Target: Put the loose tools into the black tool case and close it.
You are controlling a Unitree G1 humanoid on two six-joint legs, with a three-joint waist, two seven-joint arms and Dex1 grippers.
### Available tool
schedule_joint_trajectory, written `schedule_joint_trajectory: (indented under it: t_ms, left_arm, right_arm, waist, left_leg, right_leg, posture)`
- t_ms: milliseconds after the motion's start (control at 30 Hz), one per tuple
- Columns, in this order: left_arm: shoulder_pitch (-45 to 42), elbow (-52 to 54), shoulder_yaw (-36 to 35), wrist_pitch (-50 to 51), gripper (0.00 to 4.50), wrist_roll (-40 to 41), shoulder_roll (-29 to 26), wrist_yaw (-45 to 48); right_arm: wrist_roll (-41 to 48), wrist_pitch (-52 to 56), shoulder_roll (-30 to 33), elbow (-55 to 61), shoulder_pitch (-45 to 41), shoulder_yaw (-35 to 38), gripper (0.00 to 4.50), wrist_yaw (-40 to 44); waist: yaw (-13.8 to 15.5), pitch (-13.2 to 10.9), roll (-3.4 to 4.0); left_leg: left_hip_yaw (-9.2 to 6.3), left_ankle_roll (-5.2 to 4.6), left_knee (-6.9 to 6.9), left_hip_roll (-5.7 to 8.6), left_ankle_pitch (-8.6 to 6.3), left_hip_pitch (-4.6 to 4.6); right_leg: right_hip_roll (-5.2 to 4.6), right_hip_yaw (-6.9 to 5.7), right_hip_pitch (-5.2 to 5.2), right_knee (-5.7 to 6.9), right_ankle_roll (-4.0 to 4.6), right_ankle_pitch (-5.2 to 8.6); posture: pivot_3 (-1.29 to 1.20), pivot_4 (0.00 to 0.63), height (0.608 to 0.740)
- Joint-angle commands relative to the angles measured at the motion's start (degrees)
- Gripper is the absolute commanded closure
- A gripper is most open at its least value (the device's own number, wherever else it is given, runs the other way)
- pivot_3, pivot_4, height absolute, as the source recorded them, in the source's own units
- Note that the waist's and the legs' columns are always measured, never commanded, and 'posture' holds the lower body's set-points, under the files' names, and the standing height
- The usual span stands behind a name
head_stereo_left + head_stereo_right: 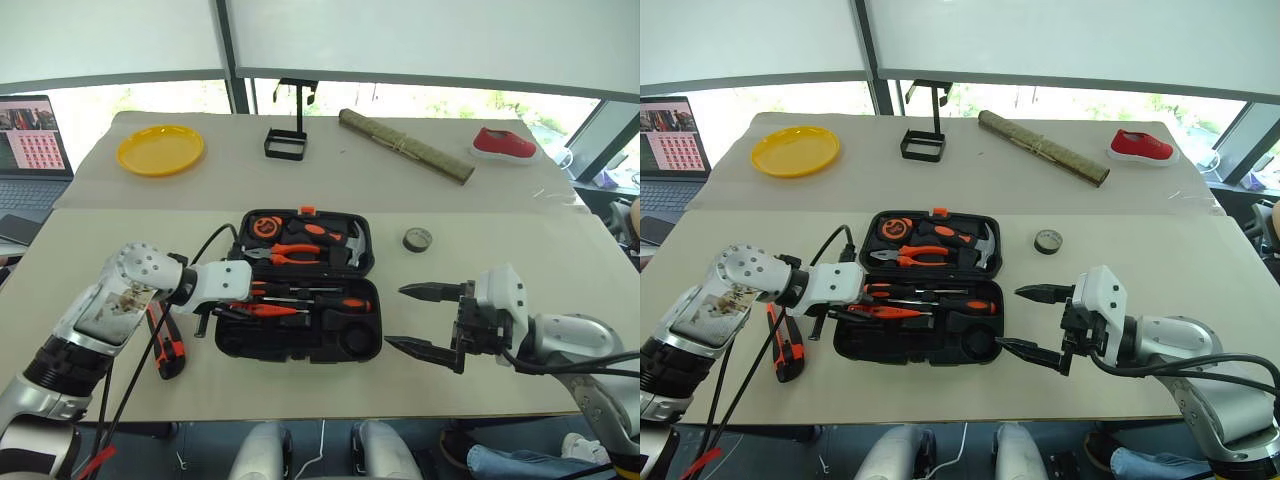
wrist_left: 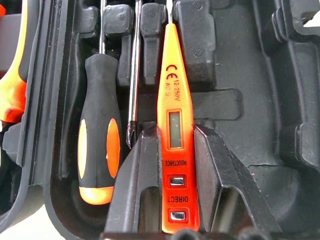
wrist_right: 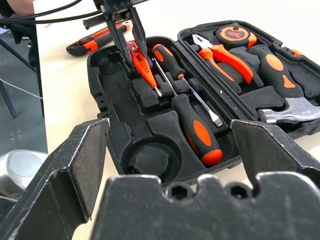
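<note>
The black tool case lies open at mid-table. Its near half holds two orange-and-black screwdrivers. My left gripper is over that half's left end, shut on the small orange tester screwdriver, whose shaft points along a moulded slot. In the right wrist view the tester slants down into the case. On the table just left of the case lies the utility knife. The dark tape roll sits right of the case. My right gripper hangs open beside the case's right edge, nothing between its fingers.
The case's far half holds pliers, a hammer and a tape measure. At the back lie a yellow plate, a black wire stand, a rolled mat and a red shoe. A laptop stands far left.
</note>
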State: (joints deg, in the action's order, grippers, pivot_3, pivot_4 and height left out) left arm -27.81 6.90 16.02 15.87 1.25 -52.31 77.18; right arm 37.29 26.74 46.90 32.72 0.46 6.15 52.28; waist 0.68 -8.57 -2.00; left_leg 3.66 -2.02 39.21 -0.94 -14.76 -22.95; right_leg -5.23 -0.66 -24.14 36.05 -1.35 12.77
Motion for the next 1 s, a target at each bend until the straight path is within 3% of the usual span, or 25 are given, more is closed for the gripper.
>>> schedule_joint_trajectory:
  t_ms: [33,367,700,767,900,1000]
  left_arm:
    - [0.43,1.41,4.09,3.87,4.05,-3.17,-1.03,1.41]
    - [-4.25,1.62,10.04,10.09,4.05,-8.87,0.47,1.25]
    - [-4.69,5.12,9.56,14.22,4.05,-8.37,2.41,-0.21]
    - [-4.15,5.54,7.44,14.99,3.05,-6.25,2.84,-0.15]
    - [-4.23,6.43,4.73,14.96,1.79,-3.92,3.14,-0.02]
    - [-4.28,7.43,2.93,14.83,1.79,-1.55,3.46,-0.05]
  right_arm:
    - [0.31,0.40,0.45,1.59,-0.71,1.24,0.00,-0.18]
    - [0.59,1.54,-0.26,1.21,-3.13,-0.64,0.00,-0.11]
    - [0.74,2.42,-1.26,1.57,-3.58,-1.15,0.00,-0.54]
    - [0.78,2.53,-1.46,1.48,-3.69,-1.21,0.00,-0.45]
    - [0.96,2.72,-1.73,1.37,-3.52,-1.09,0.00,-0.20]
    - [1.10,2.76,-1.74,1.25,-3.09,-0.93,0.00,0.07]
  waist:
    - [0.00,0.00,0.00]
    - [0.19,0.15,0.06]
    - [0.41,0.28,0.18]
    - [0.59,0.28,0.18]
    - [0.62,0.28,0.17]
    - [0.33,0.27,0.16]
  left_leg:
    - [0.00,0.00,0.00,0.00,0.00,0.00]
    - [-0.01,0.00,0.03,0.05,0.00,0.12]
    - [-0.02,-0.01,0.08,0.06,0.00,0.13]
    - [-0.03,-0.02,0.12,0.07,0.00,0.12]
    - [-0.05,-0.13,0.28,0.04,-0.07,0.02]
    - [-0.06,-0.26,0.53,0.01,-0.15,-0.21]
  right_leg:
    - [0.00,0.00,0.01,0.00,0.00,0.00]
    - [0.00,0.02,0.15,0.03,-0.03,0.02]
    - [-0.01,0.03,0.18,0.05,-0.05,0.02]
    - [-0.02,0.03,0.19,0.05,-0.07,0.02]
    - [-0.02,0.01,0.16,0.07,-0.10,0.04]
    - [0.00,-0.01,0.03,0.11,-0.12,0.04]
  posture:
    - [0.00,0.150,0.740]
    - [0.00,0.150,0.740]
    - [0.00,0.150,0.740]
    - [0.00,0.150,0.740]
    - [0.00,0.150,0.740]
    - [0.00,0.150,0.740]
